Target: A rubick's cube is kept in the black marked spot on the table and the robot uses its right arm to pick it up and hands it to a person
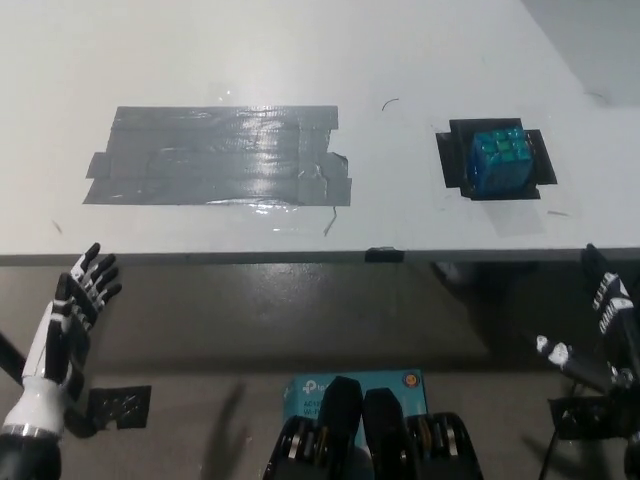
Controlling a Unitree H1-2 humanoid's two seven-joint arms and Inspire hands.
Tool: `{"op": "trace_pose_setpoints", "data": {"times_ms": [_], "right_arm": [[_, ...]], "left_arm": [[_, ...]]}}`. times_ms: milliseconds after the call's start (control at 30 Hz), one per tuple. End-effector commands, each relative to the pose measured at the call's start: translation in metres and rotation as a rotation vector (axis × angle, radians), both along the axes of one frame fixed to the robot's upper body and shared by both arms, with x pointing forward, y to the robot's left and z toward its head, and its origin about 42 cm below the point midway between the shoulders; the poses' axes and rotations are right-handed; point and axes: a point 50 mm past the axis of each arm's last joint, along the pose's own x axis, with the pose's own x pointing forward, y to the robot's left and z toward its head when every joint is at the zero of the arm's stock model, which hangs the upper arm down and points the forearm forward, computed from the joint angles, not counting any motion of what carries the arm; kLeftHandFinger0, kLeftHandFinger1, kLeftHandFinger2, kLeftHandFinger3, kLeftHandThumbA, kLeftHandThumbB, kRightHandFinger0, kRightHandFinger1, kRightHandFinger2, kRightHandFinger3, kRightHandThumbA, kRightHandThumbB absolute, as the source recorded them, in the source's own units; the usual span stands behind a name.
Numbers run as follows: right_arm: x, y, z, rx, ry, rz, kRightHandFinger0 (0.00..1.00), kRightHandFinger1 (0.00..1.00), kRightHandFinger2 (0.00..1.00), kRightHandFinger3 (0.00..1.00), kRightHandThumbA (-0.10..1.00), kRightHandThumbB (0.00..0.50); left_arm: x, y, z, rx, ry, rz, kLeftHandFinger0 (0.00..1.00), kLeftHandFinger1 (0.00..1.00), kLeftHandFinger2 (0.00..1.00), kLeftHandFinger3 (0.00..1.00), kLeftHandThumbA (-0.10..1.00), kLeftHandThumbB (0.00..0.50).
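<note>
item: rubik's cube (497, 160), sitting square on the black marked spot (451, 160) at the right of the table (420, 60), untouched; our right hand (608, 292) hangs in front of the table's near edge with nothing in it, its finger spread too dim for us to tell, and our left hand (75, 310) rests low at the left, fingers apart and empty. risk, as we judge it: reaching in over the near edge, the right hand could clip the tabletop or nudge the cube off its mark. open room: bare surface around the spot, grey tape patch (220, 155) well apart to the left.

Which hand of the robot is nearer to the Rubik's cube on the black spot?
The right hand is nearer: it sits in front of the table edge, just right of the Rubik's cube. The left hand is far off at the lower left, also in front of the edge.
</note>
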Motion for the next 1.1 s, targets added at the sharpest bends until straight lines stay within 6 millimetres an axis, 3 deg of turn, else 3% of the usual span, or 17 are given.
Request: {"op": "trace_pose_setpoints", "data": {"times_ms": [0, 67, 167, 300, 367, 433, 500, 567, 600, 733, 833, 933, 1067], "right_arm": [[-0.028, 0.007, 0.018, 0.049, -0.14, 0.024, 1.0, 1.0, 1.0, 1.0, 1.0, 0.191], [-0.048, 0.013, 0.028, 0.061, -0.202, 0.018, 1.0, 1.0, 1.0, 1.0, 1.0, 0.198], [-0.063, 0.018, 0.043, 0.044, -0.248, 0.01, 1.0, 1.0, 1.0, 1.0, 1.0, 0.216], [-0.079, 0.028, 0.08, 0.021, -0.386, 0.005, 1.0, 1.0, 1.0, 1.0, 1.0, 0.234], [-0.08, 0.031, 0.094, -0.003, -0.437, -0.019, 1.0, 1.0, 1.0, 1.0, 1.0, 0.244], [-0.074, 0.033, 0.119, -0.055, -0.508, -0.043, 1.0, 1.0, 1.0, 1.0, 1.0, 0.225], [-0.065, 0.031, 0.133, -0.09, -0.531, -0.057, 1.0, 1.0, 1.0, 1.0, 1.0, 0.261], [-0.038, 0.028, 0.159, -0.155, -0.553, -0.067, 1.0, 1.0, 1.0, 1.0, 1.0, 0.289], [-0.035, 0.027, 0.162, -0.169, -0.551, -0.072, 1.0, 1.0, 1.0, 1.0, 1.0, 0.299], [0.018, 0.03, 0.195, -0.243, -0.481, -0.104, 1.0, 1.0, 1.0, 1.0, 1.0, 0.302], [0.058, 0.033, 0.205, -0.261, -0.381, -0.103, 1.0, 1.0, 1.0, 1.0, 1.0, 0.332], [0.083, 0.037, 0.209, -0.293, -0.296, -0.115, 1.0, 1.0, 1.0, 1.0, 0.99, 0.355], [0.135, 0.052, 0.204, -0.284, -0.182, -0.087, 1.0, 1.0, 1.0, 1.0, 0.84, 0.354]], "left_arm": [[-0.024, -0.003, 0.01, -0.011, -0.051, -0.058, 1.0, 1.0, 1.0, 1.0, 1.0, 0.212], [-0.043, -0.007, 0.011, 0.029, -0.06, -0.071, 1.0, 1.0, 1.0, 1.0, 1.0, 0.225], [-0.053, -0.007, 0.012, 0.031, -0.063, -0.077, 1.0, 1.0, 1.0, 1.0, 1.0, 0.251], [-0.065, -0.01, 0.019, 0.024, -0.104, -0.077, 1.0, 1.0, 1.0, 1.0, 1.0, 0.234], [-0.068, -0.009, 0.023, 0.034, -0.115, -0.075, 1.0, 1.0, 1.0, 1.0, 1.0, 0.232], [-0.069, -0.007, 0.026, 0.05, -0.121, -0.072, 1.0, 1.0, 1.0, 1.0, 1.0, 0.243], [-0.066, -0.004, 0.025, 0.056, -0.114, -0.066, 1.0, 1.0, 1.0, 1.0, 1.0, 0.247], [-0.057, 0.002, 0.019, 0.054, -0.103, -0.051, 1.0, 1.0, 1.0, 1.0, 1.0, 0.236], [-0.056, 0.002, 0.018, 0.053, -0.1, -0.048, 1.0, 1.0, 1.0, 1.0, 1.0, 0.235], [-0.043, 0.003, 0.006, 0.032, -0.077, -0.04, 1.0, 1.0, 1.0, 1.0, 1.0, 0.24], [-0.038, 0.002, 0.003, 0.05, -0.075, -0.039, 1.0, 1.0, 1.0, 1.0, 1.0, 0.241], [-0.037, 0.001, 0.002, 0.038, -0.069, -0.04, 1.0, 1.0, 1.0, 1.0, 1.0, 0.266], [-0.041, 0.003, -0.004, 0.012, -0.044, -0.027, 1.0, 1.0, 1.0, 1.0, 1.0, 0.273]]}}
